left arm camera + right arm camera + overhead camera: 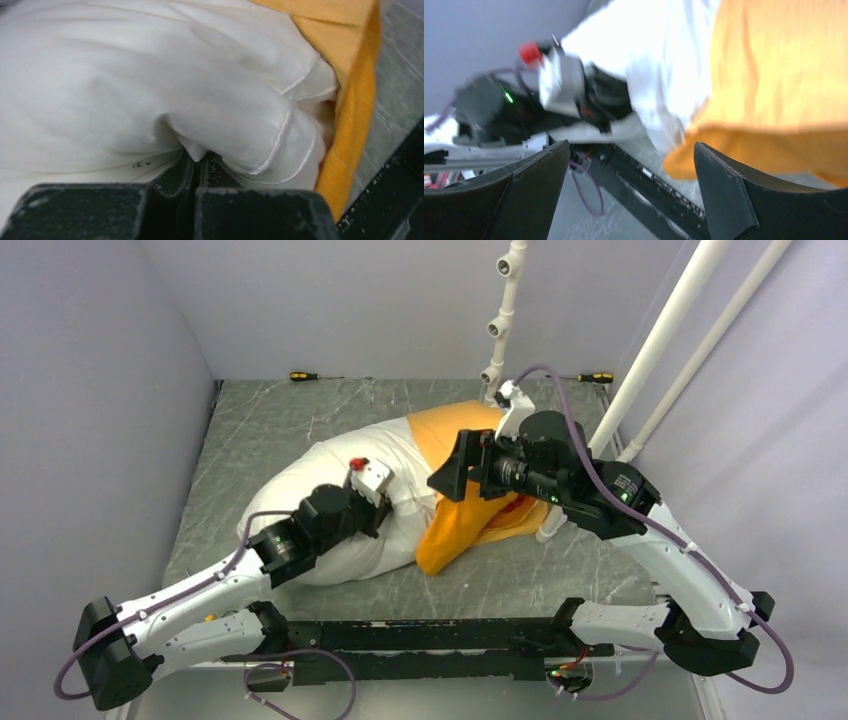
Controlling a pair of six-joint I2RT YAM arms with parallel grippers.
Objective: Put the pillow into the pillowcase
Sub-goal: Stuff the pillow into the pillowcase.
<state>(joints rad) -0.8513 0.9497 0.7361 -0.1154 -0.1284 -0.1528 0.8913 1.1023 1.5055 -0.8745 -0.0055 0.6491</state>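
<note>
The white pillow (330,460) lies across the middle of the table, its right end tucked into the orange-yellow pillowcase (450,430). My left gripper (388,508) presses into the pillow's near side and is shut on a pinched fold of its fabric (200,159), close to the pillowcase's open edge (355,100). My right gripper (447,478) hovers open over the pillowcase's near flap, holding nothing. In the right wrist view its fingers (719,185) stand wide apart with the pillowcase (784,75) and pillow (664,55) beyond them.
Two screwdrivers (305,375) (597,377) lie along the back edge. White pipes (665,340) rise at the back right, close behind the right arm. A black rail (420,635) spans the near edge between the arm bases. Grey walls enclose the sides.
</note>
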